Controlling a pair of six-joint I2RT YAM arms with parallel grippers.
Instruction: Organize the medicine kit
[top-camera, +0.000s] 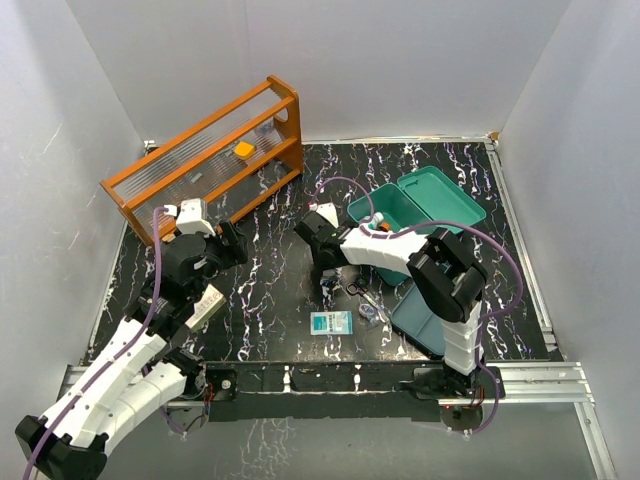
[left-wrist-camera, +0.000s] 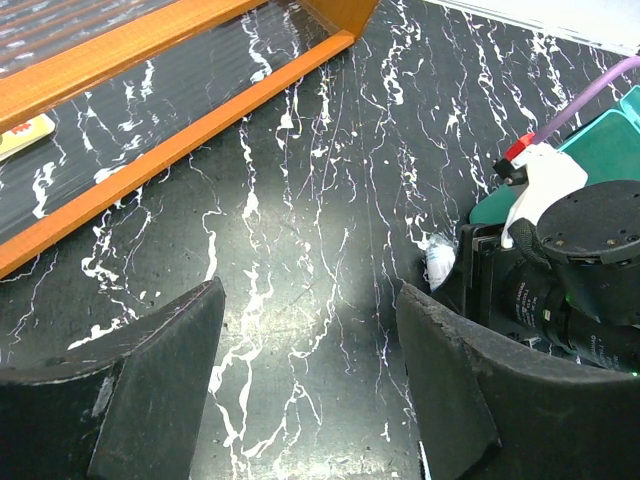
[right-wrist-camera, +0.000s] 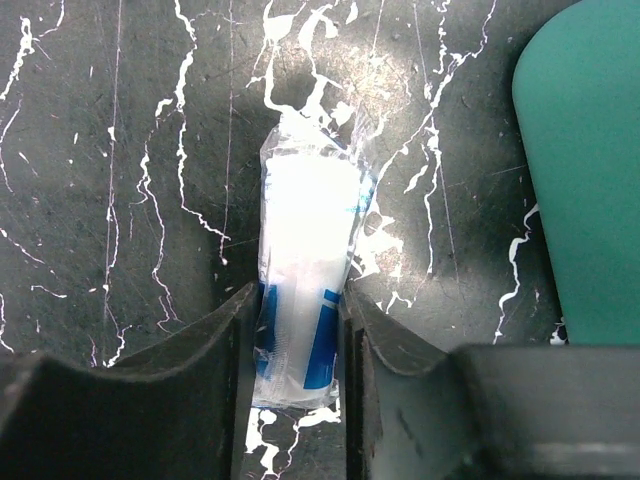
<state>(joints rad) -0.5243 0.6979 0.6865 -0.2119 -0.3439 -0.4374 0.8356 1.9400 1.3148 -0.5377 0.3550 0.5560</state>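
Note:
The medicine kit (top-camera: 440, 195) is a teal box standing open at the back right, and its edge shows in the right wrist view (right-wrist-camera: 590, 180). A white roll in clear wrap with blue print (right-wrist-camera: 305, 220) lies on the black marbled table left of the kit. My right gripper (right-wrist-camera: 297, 300) is over it, and both fingers press against the wrap's sides. In the top view this gripper (top-camera: 325, 268) sits low by the kit's left corner. My left gripper (top-camera: 232, 240) hovers in front of the rack, open (left-wrist-camera: 310, 300), with only bare table between its fingers.
An orange wooden rack (top-camera: 210, 155) stands at the back left with a small orange item (top-camera: 244, 149) on its shelf. A teal-and-white packet (top-camera: 331, 322), small loose items (top-camera: 362, 295) and a blue-grey tray (top-camera: 418, 318) lie near the front.

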